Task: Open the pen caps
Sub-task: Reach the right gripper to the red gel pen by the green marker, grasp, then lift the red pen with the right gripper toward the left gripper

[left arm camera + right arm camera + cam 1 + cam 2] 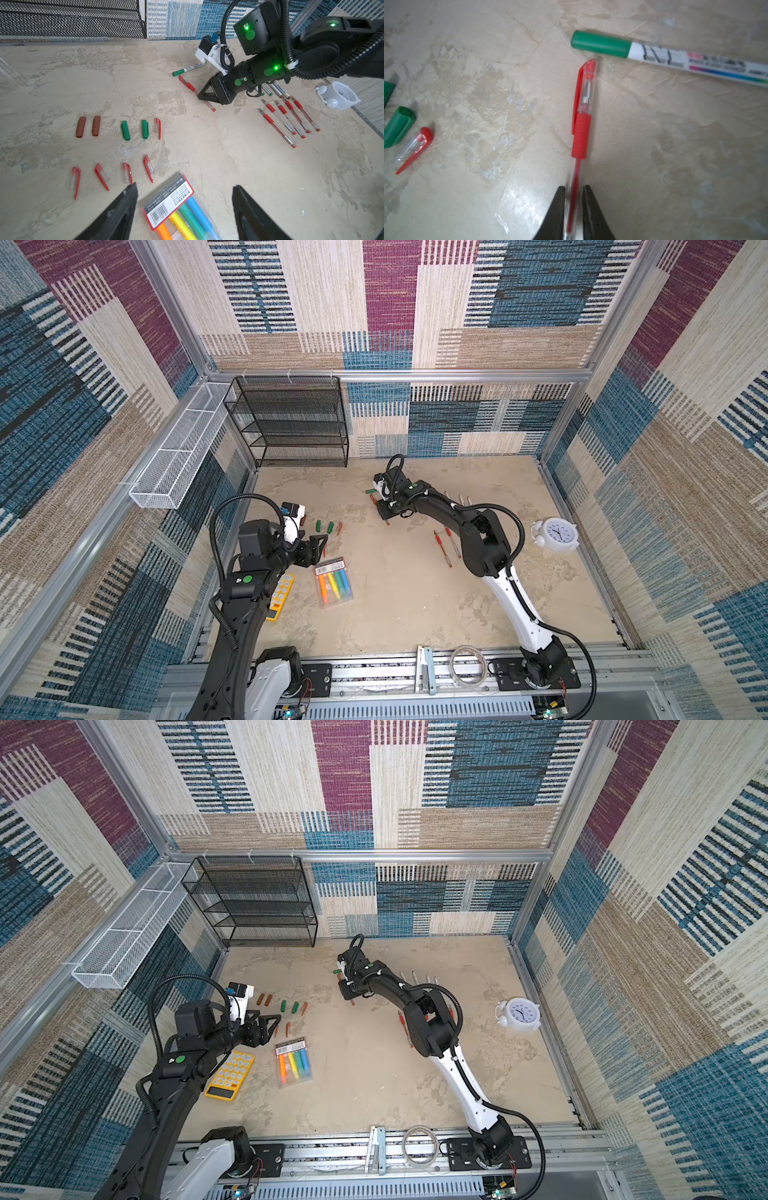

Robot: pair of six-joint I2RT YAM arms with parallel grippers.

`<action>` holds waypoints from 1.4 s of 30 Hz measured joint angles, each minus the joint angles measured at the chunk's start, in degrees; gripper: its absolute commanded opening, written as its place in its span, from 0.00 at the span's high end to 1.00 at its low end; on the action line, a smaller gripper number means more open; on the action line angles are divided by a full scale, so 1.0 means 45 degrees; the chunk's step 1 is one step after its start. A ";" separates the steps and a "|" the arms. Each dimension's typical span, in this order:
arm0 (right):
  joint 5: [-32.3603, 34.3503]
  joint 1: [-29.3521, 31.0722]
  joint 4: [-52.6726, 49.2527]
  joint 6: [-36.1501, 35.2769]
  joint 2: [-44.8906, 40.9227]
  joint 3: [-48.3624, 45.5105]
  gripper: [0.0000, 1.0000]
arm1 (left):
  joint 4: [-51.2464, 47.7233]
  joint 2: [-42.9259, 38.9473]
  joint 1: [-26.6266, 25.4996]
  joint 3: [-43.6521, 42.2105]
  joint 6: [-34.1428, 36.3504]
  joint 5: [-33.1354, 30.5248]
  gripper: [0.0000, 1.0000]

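Closes on the clear barrel of a red pen (579, 135) with the right claw (573, 188), well beyond the highlighter pack (180, 199) on the surface (228, 155), probably to leave its red cap (586, 83) free for pulling. Holds the left claw (184, 186) wide and empty high above the table, likely ready to take the cap. Shows loose caps (125, 131) lined up just beyond the pack.

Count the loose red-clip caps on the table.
5. One red-clip cap lies beside the green caps; four more form a row near the highlighter pack. Others may be hidden.
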 measured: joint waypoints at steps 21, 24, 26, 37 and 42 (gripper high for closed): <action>-0.0675 0.1073 0.2963 0.1627 -0.7864 -1.1200 0.99 | 0.0068 0.0282 -0.0034 0.0034 -0.0384 0.0583 0.27; -0.0937 0.1127 0.4075 0.2176 -0.9258 -1.2415 0.99 | 0.0107 0.0510 -0.0034 0.0097 -0.0797 0.1088 0.27; -0.1180 0.1141 0.4852 0.2560 -1.0190 -1.3333 0.99 | 0.0296 0.0588 -0.0034 0.0097 -0.1156 0.1496 0.28; -0.1875 0.1297 0.8908 0.4342 -1.4392 -1.7199 1.00 | 0.2467 0.2234 -0.0408 0.0330 -0.4425 0.4799 0.28; -0.1904 0.1311 1.0341 0.4964 -1.5781 -1.8520 1.00 | 0.3026 0.3648 -0.1209 0.1423 -0.5440 0.5474 0.29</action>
